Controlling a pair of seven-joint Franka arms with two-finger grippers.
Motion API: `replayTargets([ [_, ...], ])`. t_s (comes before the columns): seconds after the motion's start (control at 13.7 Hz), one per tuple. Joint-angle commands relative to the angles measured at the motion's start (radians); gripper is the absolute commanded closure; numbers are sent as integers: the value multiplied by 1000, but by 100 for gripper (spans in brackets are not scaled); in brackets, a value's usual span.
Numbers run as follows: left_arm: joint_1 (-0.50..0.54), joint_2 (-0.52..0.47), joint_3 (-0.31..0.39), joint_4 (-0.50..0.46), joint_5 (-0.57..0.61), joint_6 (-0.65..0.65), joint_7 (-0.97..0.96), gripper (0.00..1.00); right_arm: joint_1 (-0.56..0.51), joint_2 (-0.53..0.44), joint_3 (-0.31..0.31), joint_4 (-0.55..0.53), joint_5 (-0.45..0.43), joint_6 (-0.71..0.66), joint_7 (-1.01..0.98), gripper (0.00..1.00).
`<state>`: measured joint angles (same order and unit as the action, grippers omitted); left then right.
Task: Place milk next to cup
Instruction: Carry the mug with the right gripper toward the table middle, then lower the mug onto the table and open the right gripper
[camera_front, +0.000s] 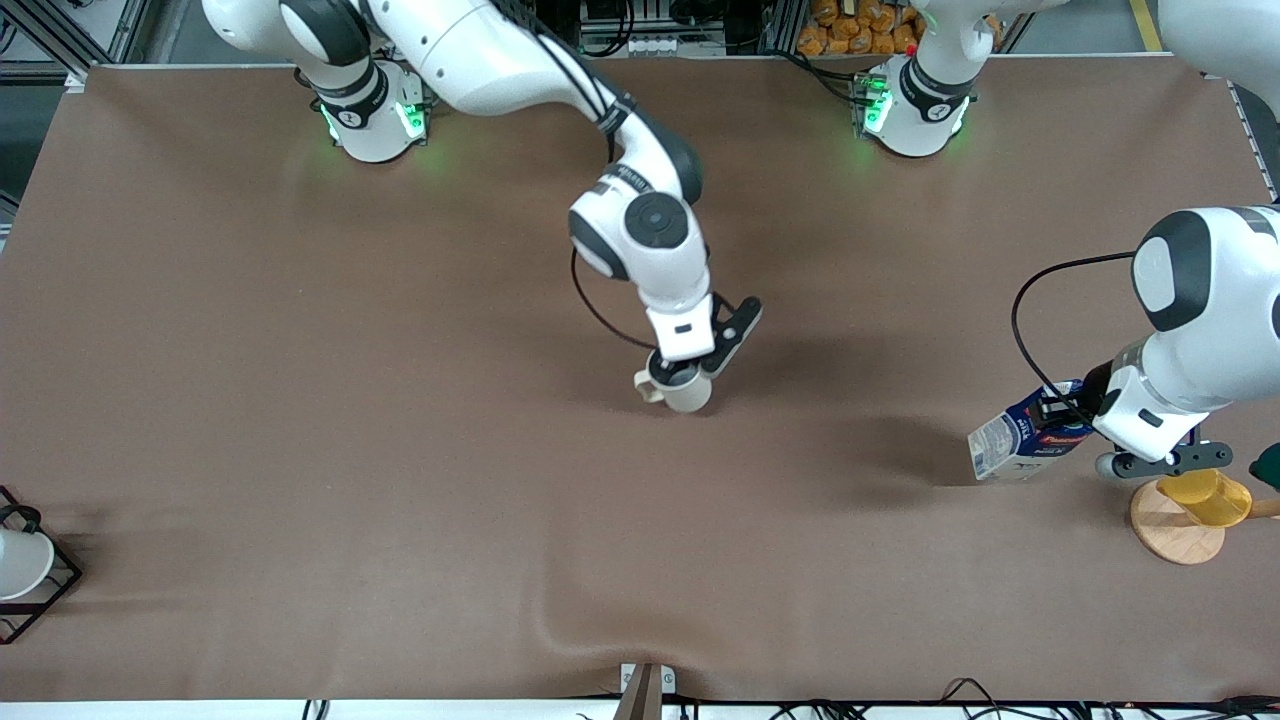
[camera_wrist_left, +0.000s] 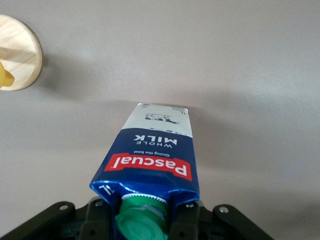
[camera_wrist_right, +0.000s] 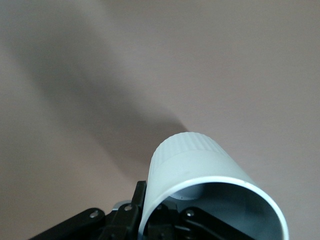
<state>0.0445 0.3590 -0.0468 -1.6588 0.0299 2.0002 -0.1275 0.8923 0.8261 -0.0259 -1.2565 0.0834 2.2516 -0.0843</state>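
Note:
The cup is an off-white mug with a small handle, at the middle of the table. My right gripper is shut on its rim, one finger inside and one outside. The right wrist view shows the cup's ribbed wall in my right gripper. The milk is a dark blue carton with a red band, tilted and held clear of the cloth at the left arm's end. My left gripper is shut on its gabled top. In the left wrist view the milk hangs from my left gripper, which grips beside the green cap.
A yellow cup hangs on a wooden mug stand with a round base just nearer the front camera than the left gripper. A white bowl-shaped vessel in a black wire frame stands at the left edge of the front view. The brown cloth is wrinkled near the front edge.

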Motion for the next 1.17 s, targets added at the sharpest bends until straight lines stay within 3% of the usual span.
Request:
replayTargets([
  [0.0,-5,-6,1,11,8,-21,-24,71,19,21,-11,35,-1,-76,47,100],
  [0.15,-5,-6,1,11,8,-21,-24,71,17,21,-11,34,-1,-159,70,100],
  [0.44,-6,-6,1,19,8,-26,-30,71,16,28,-12,32,-5,-150,104,99],
  [0.51,-8,-6,1,22,8,-32,-30,71,14,40,-14,35,-5,-121,106,93],
  [0.58,-8,-6,1,30,8,-40,-30,71,14,51,-14,35,-8,-81,107,80],
  [0.73,-8,-6,1,31,8,-49,-30,71,11,62,-14,34,-4,-61,130,0],
  [1.09,-8,-6,1,31,8,-50,-30,71,13,28,-11,37,13,-58,218,0],
])
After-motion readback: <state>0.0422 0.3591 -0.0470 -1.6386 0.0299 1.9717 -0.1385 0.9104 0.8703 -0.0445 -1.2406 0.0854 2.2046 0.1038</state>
